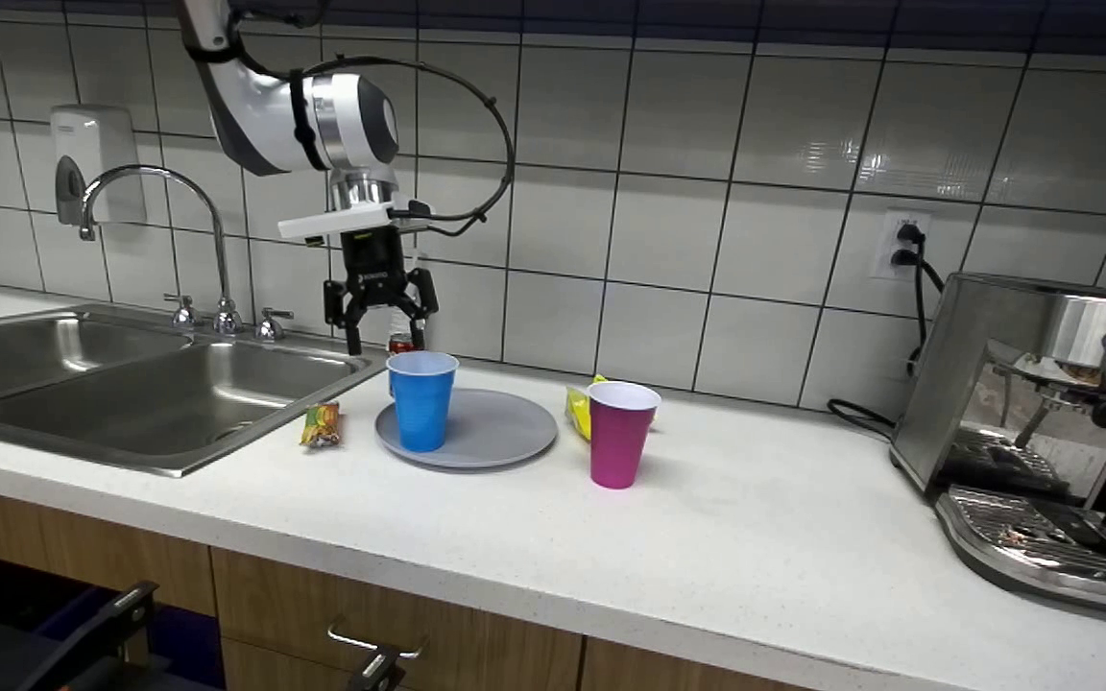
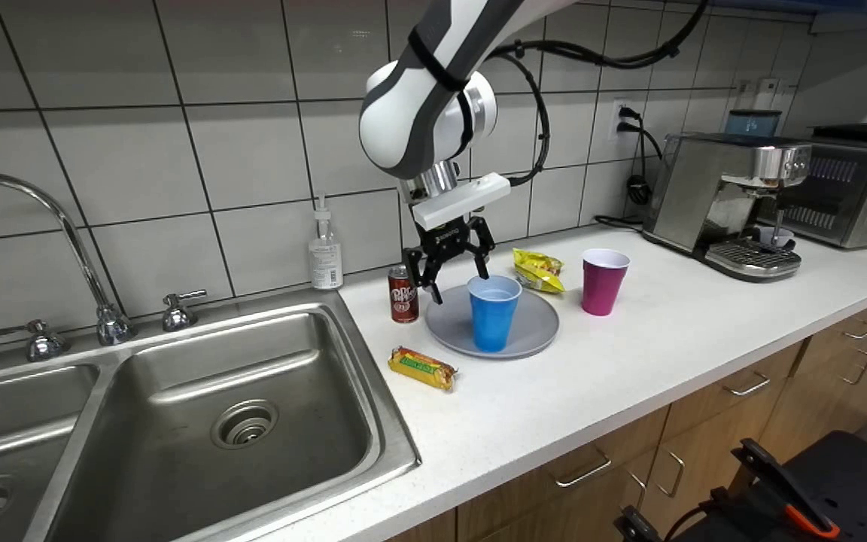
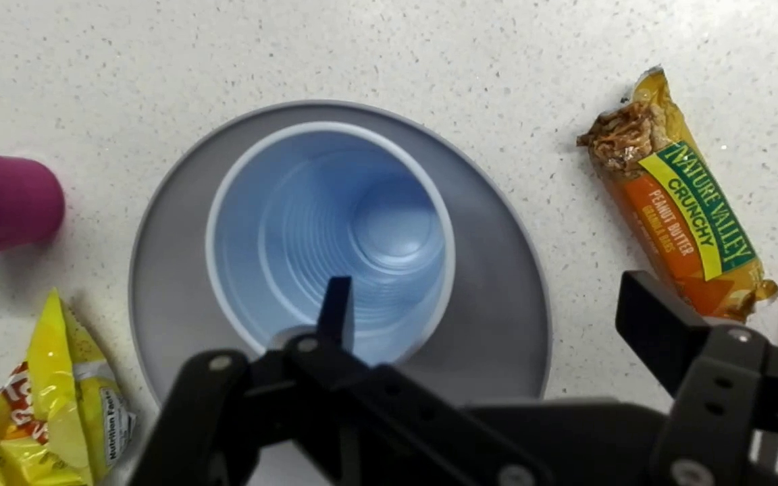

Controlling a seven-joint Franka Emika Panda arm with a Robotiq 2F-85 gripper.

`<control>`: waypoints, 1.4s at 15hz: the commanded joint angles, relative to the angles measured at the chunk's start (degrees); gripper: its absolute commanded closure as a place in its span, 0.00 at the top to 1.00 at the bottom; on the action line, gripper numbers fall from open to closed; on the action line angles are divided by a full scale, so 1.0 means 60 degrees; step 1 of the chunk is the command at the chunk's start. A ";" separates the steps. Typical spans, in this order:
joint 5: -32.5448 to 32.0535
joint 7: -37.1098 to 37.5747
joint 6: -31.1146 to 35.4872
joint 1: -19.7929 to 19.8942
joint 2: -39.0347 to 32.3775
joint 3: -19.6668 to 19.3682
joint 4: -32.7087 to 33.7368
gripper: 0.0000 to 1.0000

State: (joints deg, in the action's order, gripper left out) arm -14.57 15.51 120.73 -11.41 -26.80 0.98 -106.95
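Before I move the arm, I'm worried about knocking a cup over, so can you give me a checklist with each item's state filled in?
1. The gripper is open and holds nothing: ok.
2. The blue cup stands upright on the gray plate: ok.
3. The blue cup shows no contents in the wrist view: ok.
4. The gripper is clear of the blue cup's rim: cannot tell; one finger overlaps it in the wrist view.
5. The magenta cup stands upright, off the plate: ok.
6. The granola bar is off the plate and out of the sink: ok.
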 commanded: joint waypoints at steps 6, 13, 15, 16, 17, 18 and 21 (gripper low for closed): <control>0.0125 0.0080 0.0712 0.0405 0.1256 -0.0114 -0.1008 1.00; 0.0080 0.0223 0.1524 0.0906 0.1983 -0.0540 -0.1926 1.00; 0.0063 0.0332 0.1613 0.1046 0.2221 -0.0690 -0.2168 1.00; 0.0058 0.0353 0.1605 0.1135 0.2338 -0.0764 -0.2250 1.00; 0.0026 0.0414 0.1639 0.1219 0.2452 -0.0840 -0.2357 1.00; 0.0044 0.0469 0.1598 0.1302 0.2574 -0.0907 -0.2423 1.00; -0.0167 0.0419 0.1656 0.1479 0.2898 -0.1028 -0.2727 1.00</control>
State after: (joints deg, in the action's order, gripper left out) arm -14.52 17.01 129.25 -3.52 -13.22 -4.86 -119.67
